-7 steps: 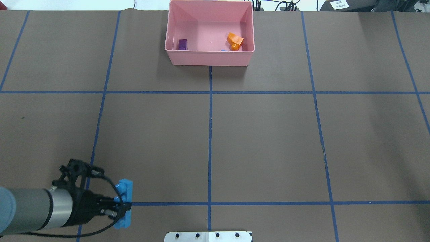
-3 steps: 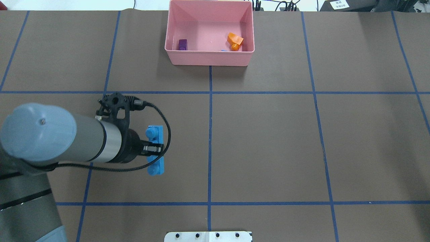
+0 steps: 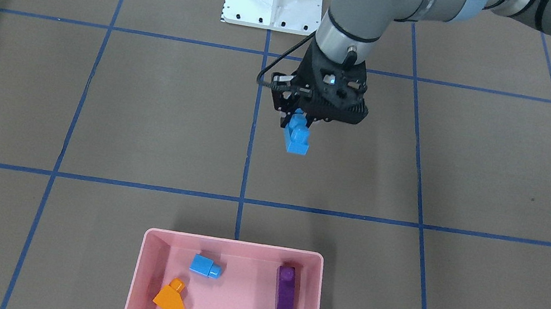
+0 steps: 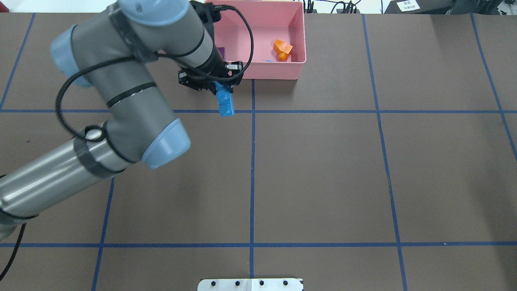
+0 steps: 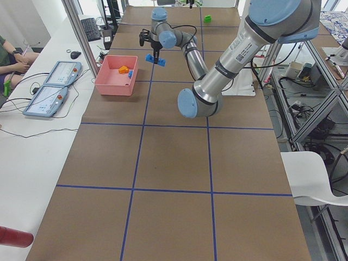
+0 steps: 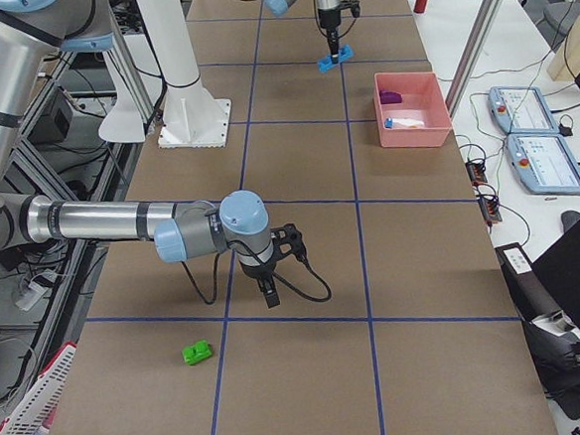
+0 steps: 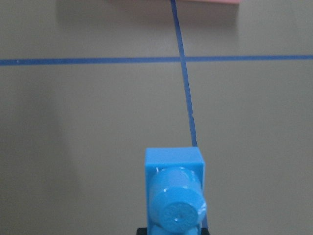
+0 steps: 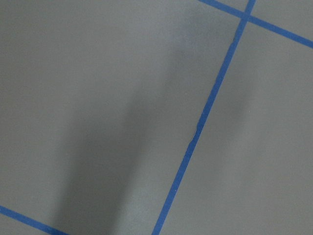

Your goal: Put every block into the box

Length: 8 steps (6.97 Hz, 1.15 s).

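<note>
The left fingers (image 3: 286, 118) pinch the long blue brick (image 3: 298, 137), seemingly clear of the bench (image 3: 146, 115), just short of the box (image 3: 234, 242); the right fingers (image 6: 272, 300) are empty, but how they stand, I cannot tell.

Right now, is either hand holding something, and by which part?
The left hand grips the long blue brick near its middle, pinched across its sides. The right hand holds nothing.

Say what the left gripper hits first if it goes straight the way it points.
The left gripper points down; the long blue block it holds would likely meet the bare table first, near a blue tape line, short of the box. Height is unclear.
</note>
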Each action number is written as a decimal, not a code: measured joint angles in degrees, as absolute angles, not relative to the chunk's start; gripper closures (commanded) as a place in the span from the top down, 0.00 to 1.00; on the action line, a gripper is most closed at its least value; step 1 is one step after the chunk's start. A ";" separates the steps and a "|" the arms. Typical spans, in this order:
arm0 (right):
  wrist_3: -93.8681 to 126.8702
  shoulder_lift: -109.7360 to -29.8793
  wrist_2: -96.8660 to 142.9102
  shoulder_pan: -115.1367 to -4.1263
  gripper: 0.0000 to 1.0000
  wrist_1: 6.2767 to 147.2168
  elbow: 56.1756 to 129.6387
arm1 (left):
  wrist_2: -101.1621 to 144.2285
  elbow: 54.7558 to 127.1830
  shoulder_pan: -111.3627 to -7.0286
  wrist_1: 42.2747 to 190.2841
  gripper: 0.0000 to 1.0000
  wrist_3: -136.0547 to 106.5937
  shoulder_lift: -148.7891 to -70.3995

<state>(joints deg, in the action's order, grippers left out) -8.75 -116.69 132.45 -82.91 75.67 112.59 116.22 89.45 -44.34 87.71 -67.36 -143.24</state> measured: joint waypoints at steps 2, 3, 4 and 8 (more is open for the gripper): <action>-8.73 -117.15 132.45 -83.03 1.00 75.67 112.24 | 117.74 69.51 -48.98 90.24 0.00 -66.09 -154.96; -8.71 -117.60 132.45 -83.05 0.99 75.67 112.07 | 117.89 60.25 -50.58 92.47 0.00 -66.08 -159.95; -8.70 -118.02 132.45 -83.05 1.00 75.67 111.93 | 117.91 51.72 -51.58 96.34 0.00 -66.88 -163.69; -8.73 -119.35 132.45 -83.06 0.99 74.53 111.76 | 117.99 37.00 -52.98 107.71 1.00 -67.83 -167.87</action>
